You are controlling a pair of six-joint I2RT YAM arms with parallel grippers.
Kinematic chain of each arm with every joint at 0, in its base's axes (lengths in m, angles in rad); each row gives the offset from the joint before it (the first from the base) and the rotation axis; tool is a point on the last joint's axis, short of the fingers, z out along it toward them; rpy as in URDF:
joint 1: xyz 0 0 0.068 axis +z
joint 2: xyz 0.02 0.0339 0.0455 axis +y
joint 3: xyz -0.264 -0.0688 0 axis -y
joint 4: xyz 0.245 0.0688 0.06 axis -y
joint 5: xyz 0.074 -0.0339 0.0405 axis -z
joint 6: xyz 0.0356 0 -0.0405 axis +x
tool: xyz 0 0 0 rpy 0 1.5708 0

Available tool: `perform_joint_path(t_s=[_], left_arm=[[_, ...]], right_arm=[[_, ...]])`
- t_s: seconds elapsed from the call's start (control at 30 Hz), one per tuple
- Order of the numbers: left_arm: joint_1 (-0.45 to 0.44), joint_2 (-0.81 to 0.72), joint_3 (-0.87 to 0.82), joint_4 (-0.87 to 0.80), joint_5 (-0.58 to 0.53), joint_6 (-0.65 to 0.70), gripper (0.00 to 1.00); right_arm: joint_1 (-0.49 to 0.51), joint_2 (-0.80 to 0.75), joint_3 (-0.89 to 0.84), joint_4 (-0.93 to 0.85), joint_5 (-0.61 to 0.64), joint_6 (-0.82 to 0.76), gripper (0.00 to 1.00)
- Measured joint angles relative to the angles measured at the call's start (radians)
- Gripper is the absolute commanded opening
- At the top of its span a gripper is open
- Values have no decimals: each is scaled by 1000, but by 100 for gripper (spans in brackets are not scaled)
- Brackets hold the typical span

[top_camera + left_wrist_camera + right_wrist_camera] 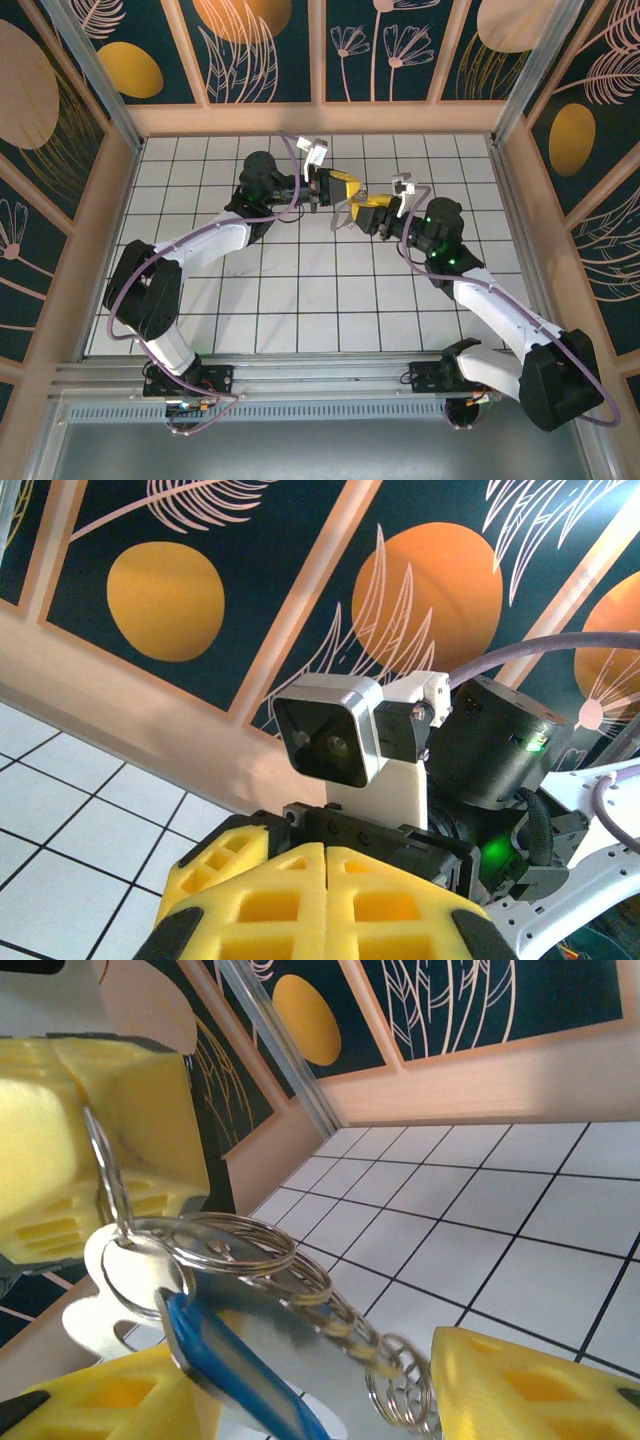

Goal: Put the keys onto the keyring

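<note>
Grippers meet tip to tip in the air over the far half of the table (300, 300), about midway between its left and right edges and nearer the far edge than the near one.

Left gripper (345, 187): jaws fully closed, yellow pads (60, 1150) pinching a thin wire loop of the keyring (245, 1250). In the left wrist view the two fingers sit flush, with no gap.

Keyring hangs from that pinch as a run of silvery coiled rings, trailing down toward the finger (520, 1380) at the lower right of the right wrist view.

Key (235, 1365), blue head, hangs on the rings between the right tool's two fingers, close against the lower-left one. Whether they touch cannot be told.

Right gripper (362, 212): jaws roughly half apart, one on either side of key and rings, clamped on nothing.

Room: bare white tiles under both tools and out to every edge. Patterned wall panels (260, 50) stand along the far, left and right edges, well apart from both wrists.
</note>
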Motion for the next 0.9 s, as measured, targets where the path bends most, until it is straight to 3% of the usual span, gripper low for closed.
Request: perform_joint_path(t_s=[0.3, 0.5, 0.9], left_arm=[[0, 0, 0, 4, -1, 0, 0], [0, 0, -1, 8, -30, 0, 0], [-8, -18, -4, -56, -84, 61, 0]], right_arm=[[2, 2, 13, -2, -13, -26, 18], [7, -27, 13, -10, -19, -41, 0], [6, -60, 37, -135, 12, -76, 0]])
